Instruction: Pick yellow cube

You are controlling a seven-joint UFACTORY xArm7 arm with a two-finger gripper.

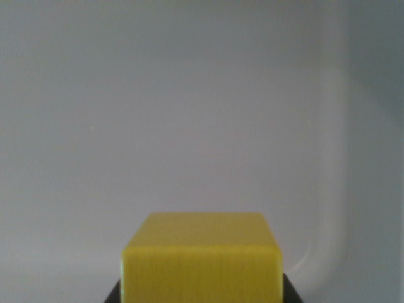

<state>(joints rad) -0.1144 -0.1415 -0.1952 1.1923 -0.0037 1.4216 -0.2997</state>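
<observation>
Yellow cube [202, 262] sits between dark claw [202, 293] fingertips, bottom centre.

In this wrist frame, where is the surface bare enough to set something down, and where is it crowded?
Bare: everything above the yellow cube, and both sides, out to the pale raised rim on the wrist view's right. Crowded: bottom centre, where dark gripper parts flank the cube.

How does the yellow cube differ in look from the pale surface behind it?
The yellow cube is bright and saturated; the pale surface is a dull grey-white. The cube has sharp edges and two visible faces, a slightly darker top and a brighter front; the surface is flat, with only a faint curved ridge at the wrist view's right. The cube fills the bottom centre, flanked by dark parts; the surface fills the rest. Both look plain and unpatterned.
</observation>
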